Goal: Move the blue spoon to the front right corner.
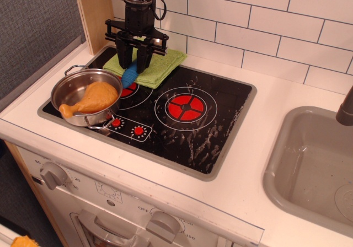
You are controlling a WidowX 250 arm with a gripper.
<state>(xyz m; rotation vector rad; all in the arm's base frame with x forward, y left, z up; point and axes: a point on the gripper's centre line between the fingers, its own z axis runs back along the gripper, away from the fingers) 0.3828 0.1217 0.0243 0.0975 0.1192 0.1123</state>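
The blue spoon (129,77) lies on a green cloth (161,65) at the back left of the black cooktop. Only its ribbed blue handle shows, and its lower end reaches past the cloth's edge toward the pot. Its metal bowl is hidden behind the gripper. My gripper (132,66) points straight down over the cloth, with its two black fingers drawn in against the sides of the handle. The front right corner (212,167) of the cooktop is black glass with a grey rim and white scuffs, and nothing lies on it.
A steel pot (65,95) holding an orange toy drumstick (96,96) stands on the front left burner, just below the spoon. A red burner ring (186,108) marks the cooktop's middle. A grey sink (314,164) is at the right, and a wooden panel and tiled wall are behind.
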